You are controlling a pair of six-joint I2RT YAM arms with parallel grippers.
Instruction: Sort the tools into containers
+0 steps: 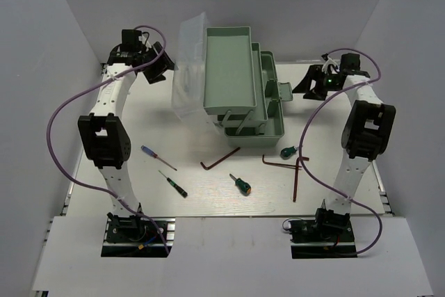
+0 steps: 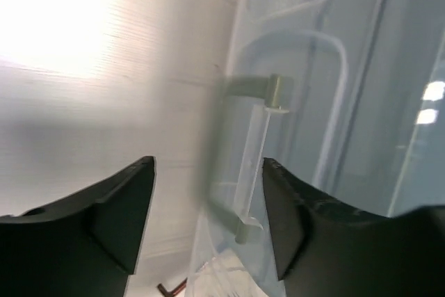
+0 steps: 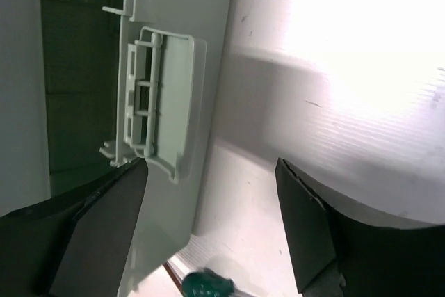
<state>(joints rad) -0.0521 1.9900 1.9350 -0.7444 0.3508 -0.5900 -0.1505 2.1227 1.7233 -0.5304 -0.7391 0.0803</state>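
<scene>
Nearest the arm bases, every tool lies loose on the white table (image 1: 208,203). A stubby green-handled screwdriver (image 1: 240,183) sits at six o'clock from the pale green plastic toolbox (image 1: 240,95). A thin dark-handled screwdriver (image 1: 172,183) and a thin blue-handled screwdriver (image 1: 158,157) lie at seven to eight. A dark L-shaped hex key (image 1: 220,158) rests just short of the box, with a longer L-shaped hex key (image 1: 295,172) and a second stubby green screwdriver (image 1: 289,150) at five.

Further back, the left gripper (image 1: 161,64) hovers by the translucent clear lid (image 1: 188,67) at ten o'clock and the right gripper (image 1: 311,87) beside the box's end latch (image 3: 163,95) at three, both with jaws spread wide and empty. I'd have the right arm drop onto that second stubby driver, closing across its handle rather than the shaft.
</scene>
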